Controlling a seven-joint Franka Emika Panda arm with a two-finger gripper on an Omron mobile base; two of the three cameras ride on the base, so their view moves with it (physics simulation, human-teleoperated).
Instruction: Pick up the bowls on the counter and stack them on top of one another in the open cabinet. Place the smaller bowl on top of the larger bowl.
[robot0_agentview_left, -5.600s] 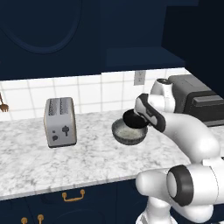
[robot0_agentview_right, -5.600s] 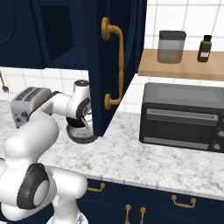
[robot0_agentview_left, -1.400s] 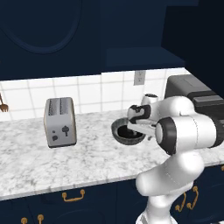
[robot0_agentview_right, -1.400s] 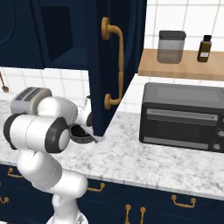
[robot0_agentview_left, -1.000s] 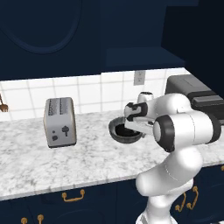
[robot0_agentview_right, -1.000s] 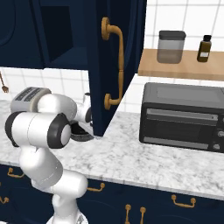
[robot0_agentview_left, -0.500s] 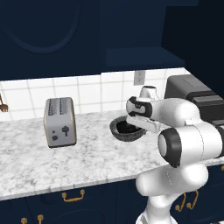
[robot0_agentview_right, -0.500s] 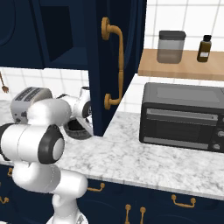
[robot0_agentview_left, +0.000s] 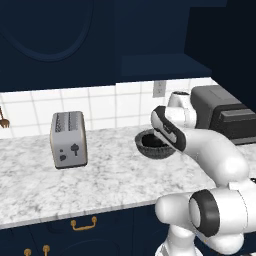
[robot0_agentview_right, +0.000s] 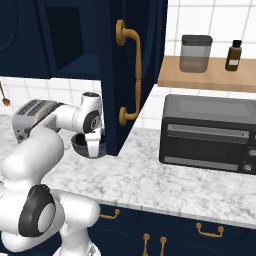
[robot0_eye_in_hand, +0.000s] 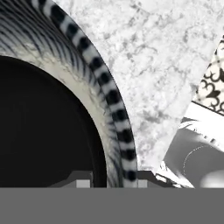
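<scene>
**Gripper closed on the rim of the stacked bowls, lifted off the counter**

The smaller bowl (robot0_eye_in_hand: 43, 127), glossy black, sits inside the larger bowl (robot0_agentview_left: 152, 145), whose ribbed grey rim curves around it in the hand view; the pair hangs above the counter (robot0_agentview_left: 100, 175) rather than resting on it, between the toaster (robot0_agentview_left: 68, 138) and the toaster oven (robot0_agentview_right: 210, 132); in the right base view the stack sits just left of the open cabinet door (robot0_agentview_right: 135, 70) with its brass handle (robot0_agentview_right: 129, 75); the gripper (robot0_agentview_right: 93, 146) reaches down over the near side of the stack, its two finger tips straddling the rim of the larger bowl in the hand view, one inside and one outside, so the jaws are pinched on that rim; whether a finger also presses the black bowl's wall cannot be told; the open cabinet (robot0_agentview_right: 70, 40) stands above and behind, its navy shelf (robot0_agentview_left: 160, 65) bare; to the right a wooden shelf (robot0_agentview_right: 210, 75) carries a grey jar (robot0_agentview_right: 195, 53) and a small brown bottle (robot0_agentview_right: 233, 55) over the toaster oven; navy drawers with brass pulls run below the marbled worktop.
</scene>
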